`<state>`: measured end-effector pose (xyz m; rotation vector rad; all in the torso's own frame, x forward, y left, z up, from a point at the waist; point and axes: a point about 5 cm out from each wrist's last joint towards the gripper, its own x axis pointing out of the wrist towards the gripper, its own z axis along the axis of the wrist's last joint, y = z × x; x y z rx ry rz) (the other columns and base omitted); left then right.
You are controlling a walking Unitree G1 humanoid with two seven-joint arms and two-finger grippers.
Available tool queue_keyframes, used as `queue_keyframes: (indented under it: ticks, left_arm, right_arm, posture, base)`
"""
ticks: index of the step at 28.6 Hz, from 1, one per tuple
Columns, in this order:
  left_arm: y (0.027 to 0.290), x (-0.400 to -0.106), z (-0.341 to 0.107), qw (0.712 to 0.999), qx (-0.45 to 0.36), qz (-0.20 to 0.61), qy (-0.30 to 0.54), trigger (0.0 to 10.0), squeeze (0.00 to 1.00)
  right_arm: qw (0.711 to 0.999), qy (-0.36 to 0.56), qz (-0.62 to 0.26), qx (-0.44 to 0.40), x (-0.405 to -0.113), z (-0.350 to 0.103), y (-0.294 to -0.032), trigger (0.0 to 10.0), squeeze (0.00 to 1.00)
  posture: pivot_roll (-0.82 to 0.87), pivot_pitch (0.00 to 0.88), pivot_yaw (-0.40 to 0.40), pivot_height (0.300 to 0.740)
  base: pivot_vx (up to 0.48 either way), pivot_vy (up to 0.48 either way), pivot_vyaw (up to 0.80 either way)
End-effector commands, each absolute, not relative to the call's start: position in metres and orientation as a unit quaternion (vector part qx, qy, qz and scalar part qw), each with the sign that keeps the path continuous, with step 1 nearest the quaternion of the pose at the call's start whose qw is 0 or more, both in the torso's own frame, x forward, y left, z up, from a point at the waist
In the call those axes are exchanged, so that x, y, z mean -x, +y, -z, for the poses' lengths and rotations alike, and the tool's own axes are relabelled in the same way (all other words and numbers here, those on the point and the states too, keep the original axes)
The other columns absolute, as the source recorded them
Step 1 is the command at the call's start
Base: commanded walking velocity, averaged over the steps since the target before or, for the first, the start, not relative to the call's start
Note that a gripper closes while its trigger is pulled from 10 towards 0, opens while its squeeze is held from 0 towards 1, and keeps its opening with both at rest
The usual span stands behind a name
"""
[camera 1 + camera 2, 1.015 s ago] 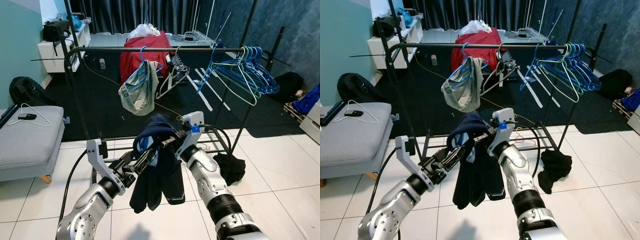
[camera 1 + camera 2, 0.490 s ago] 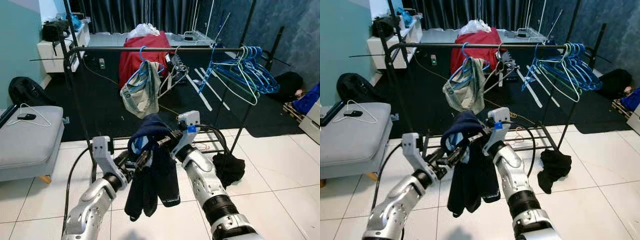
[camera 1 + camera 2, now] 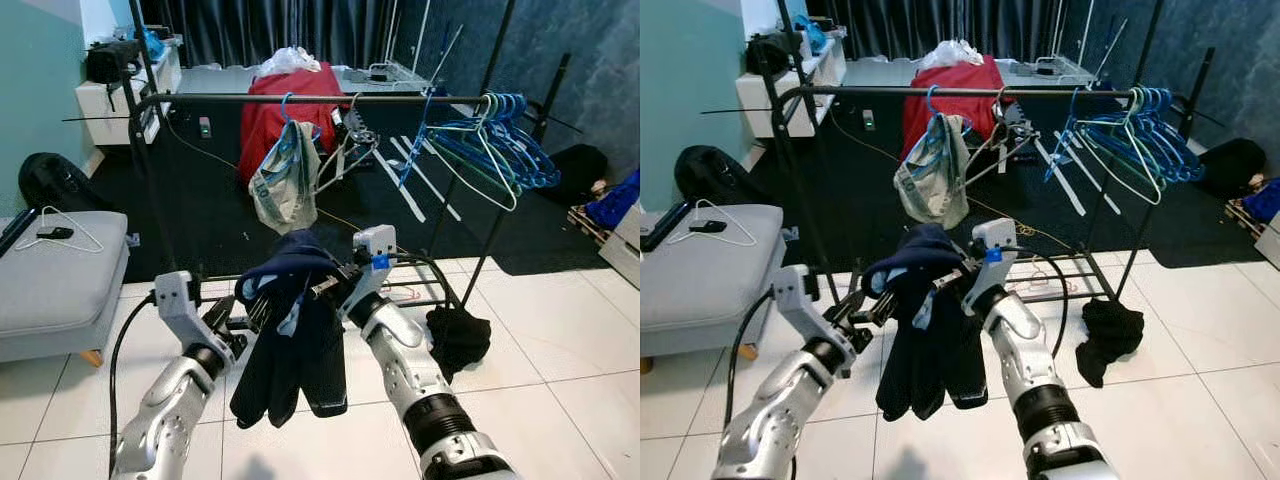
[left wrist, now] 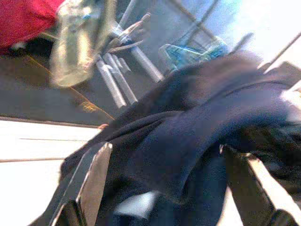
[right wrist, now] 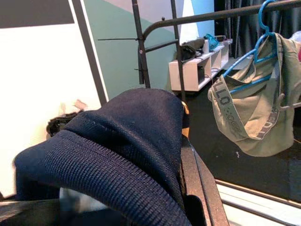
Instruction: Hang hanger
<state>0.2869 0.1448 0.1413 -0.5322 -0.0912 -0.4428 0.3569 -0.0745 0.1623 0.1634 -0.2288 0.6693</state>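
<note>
Since a second ago the left gripper [image 3: 262, 305] has slid toward 9 o'clock, and the dark navy garment [image 3: 290, 340] has shifted with it.

Head views: the garment hangs between both arms, below the clothes rack [image 3: 300, 99]; the right gripper [image 3: 952, 283] is clamped on its bunched top, over white tiled floor [image 3: 1200, 370]. Left wrist view: black fingers [image 4: 89, 181] stand wide, cloth between them. Right wrist view: ribbed navy cloth covers the fingers; a grey garment on a blue hanger [image 5: 263, 28] hangs at 2 o'clock.

Silver jointed arms, black cables, long black fingers [image 4: 89, 183].
</note>
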Motion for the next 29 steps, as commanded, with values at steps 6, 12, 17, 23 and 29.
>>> queue_keyframes:
  ticks: [6,12,17,23,29]
  left_arm:
    - [0.138,-0.279,-0.142,0.927,0.263,0.263,-0.039,10.0,0.00]
    - [0.128,-0.274,-0.141,0.918,0.262,0.296,-0.024,10.0,0.00]
    - [0.127,-0.274,-0.138,0.921,0.251,0.297,-0.016,10.0,0.00]
    - [0.131,-0.284,-0.132,0.942,0.220,0.253,-0.012,10.0,0.00]
    - [0.144,-0.293,-0.134,0.959,0.207,0.194,-0.023,10.0,0.00]
  right_arm:
    - [0.933,-0.112,-0.333,-0.075,-0.355,-0.160,-0.074,0.0,0.00]
    - [0.933,-0.112,-0.334,-0.073,-0.354,-0.159,-0.074,0.0,0.00]
    - [0.933,-0.113,-0.335,-0.073,-0.354,-0.160,-0.074,0.0,0.00]
    - [0.928,-0.117,-0.344,-0.075,-0.352,-0.163,-0.070,0.0,0.00]
    - [0.926,-0.120,-0.350,-0.078,-0.351,-0.164,-0.068,0.0,0.00]
  posture:
    - [0.03,0.038,-0.039,0.740]
    - [0.03,0.033,-0.040,0.740]
    - [0.03,0.035,-0.041,0.740]
    - [0.02,0.038,-0.040,0.740]
    - [0.02,0.039,-0.041,0.740]
  base:
    - [0.000,0.000,0.00]
    - [0.000,0.000,0.00]
    - [0.000,0.000,0.00]
    - [0.000,0.000,0.00]
    - [0.000,0.000,0.00]
